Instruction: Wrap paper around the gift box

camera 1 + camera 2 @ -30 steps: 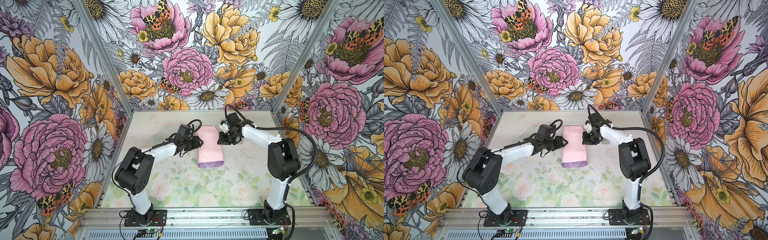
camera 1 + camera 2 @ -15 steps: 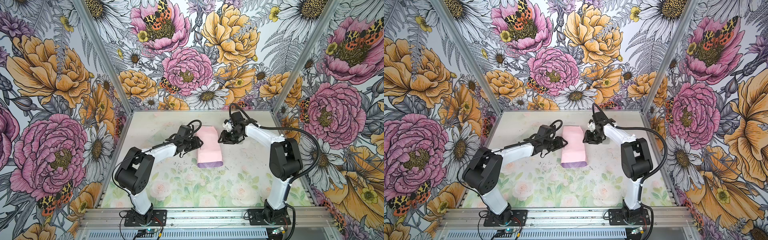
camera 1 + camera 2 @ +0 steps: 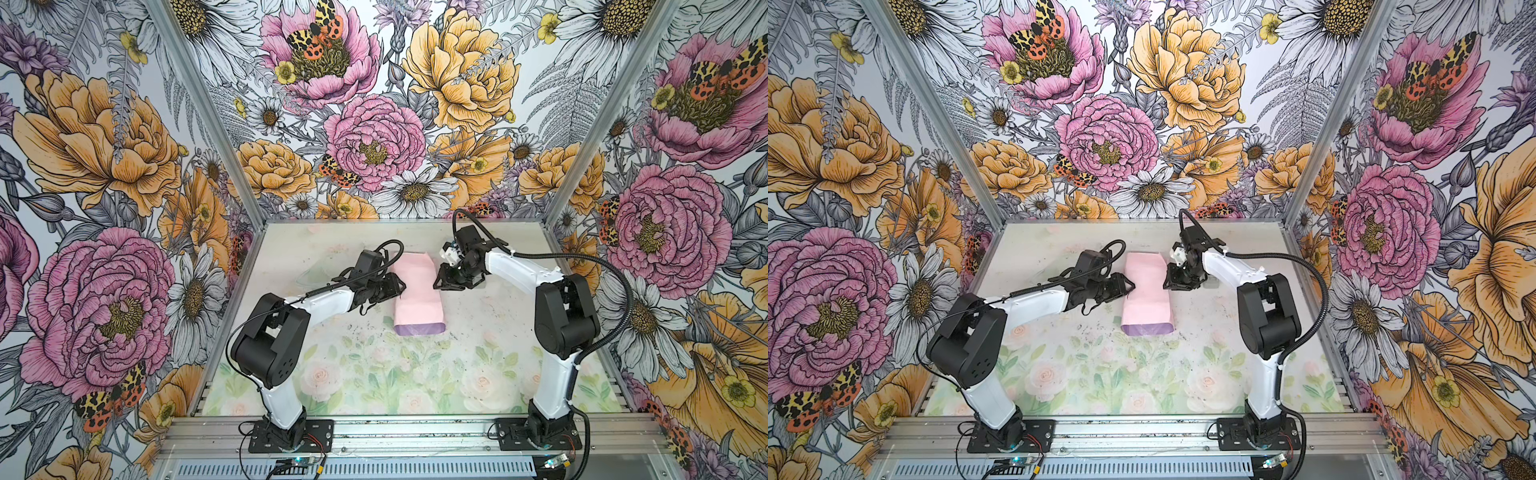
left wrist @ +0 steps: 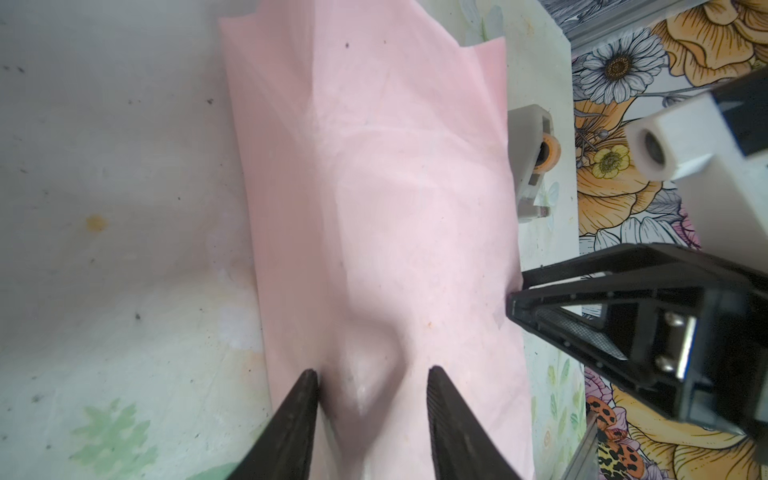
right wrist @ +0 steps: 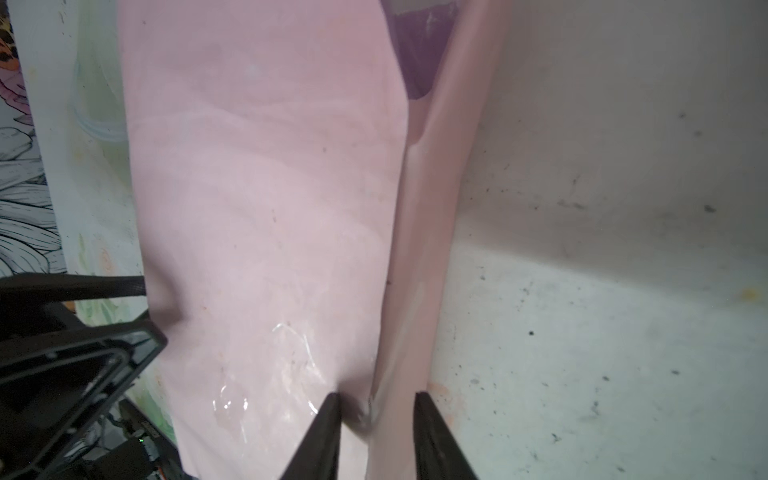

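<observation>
1. The surface (image 3: pixel 365 365) carries the paper (image 3: pixel 417 297), pink side out, at centre-far. It is folded over a gift box that I take to be hidden inside.
2. The paper looks light, limp and easily creased, so pinch its free long edges.
3. Left jaws and right jaws are parted, their tips on the paper's left and right edges, clamping nothing.

The white-and-black left arm (image 3: pixel 328 300) stretches low from its base, forearm nearly level. Its black two-fingered left gripper (image 3: pixel 397 286) points rightward, jaws parted (plain in its wrist view). The white-and-black right arm (image 3: pixel 519 270) bends inward, its black two-fingered right gripper (image 3: pixel 440 284) angled downward, jaws likewise apart.
</observation>
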Controlling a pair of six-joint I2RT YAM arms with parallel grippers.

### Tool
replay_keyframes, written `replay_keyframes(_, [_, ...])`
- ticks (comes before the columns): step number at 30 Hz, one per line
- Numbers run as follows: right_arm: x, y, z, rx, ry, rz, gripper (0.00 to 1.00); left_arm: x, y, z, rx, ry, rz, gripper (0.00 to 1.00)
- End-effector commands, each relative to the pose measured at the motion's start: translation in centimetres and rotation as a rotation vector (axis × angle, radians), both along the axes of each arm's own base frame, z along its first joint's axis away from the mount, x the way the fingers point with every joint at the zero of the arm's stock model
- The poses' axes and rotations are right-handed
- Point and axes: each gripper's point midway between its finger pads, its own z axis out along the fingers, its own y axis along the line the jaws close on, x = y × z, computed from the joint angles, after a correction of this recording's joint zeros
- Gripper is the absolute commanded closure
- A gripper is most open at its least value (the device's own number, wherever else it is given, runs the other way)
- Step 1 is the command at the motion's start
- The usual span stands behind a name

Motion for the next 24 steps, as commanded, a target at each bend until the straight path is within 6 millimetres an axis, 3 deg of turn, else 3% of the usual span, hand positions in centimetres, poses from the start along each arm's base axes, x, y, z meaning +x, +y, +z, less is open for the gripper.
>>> replay_keyframes(1, [0.1, -1.2, 4.3, -0.046, -0.146, -0.010, 0.57, 0.3, 0.3, 4.4, -0.008, -0.114, 0.020, 0.51])
replay_keyframes(5, [-2.2, -2.2, 6.4, -0.097, -0.243, -0.003, 0.51, -1.7, 1.8, 7.1, 0.011, -0.185, 0.053, 0.47])
replay_keyframes(9, [-4.8, -2.0, 7.4, -0.071, -0.331, 0.013, 0.47, -4.2, 3.1, 8.2, 0.023, -0.236, 0.079, 0.43])
replay_keyframes(17, [-8.6, -1.5, 6.1, 0.034, -0.457, 0.009, 0.43, -9.1, 4.7, 5.9, -0.030, -0.266, 0.095, 0.37])
replay_keyframes(24, [-9.0, -0.8, 6.0, 0.113, -0.535, 0.024, 0.41, -10.5, 5.1, 5.6, -0.098, -0.349, 0.080, 0.33])
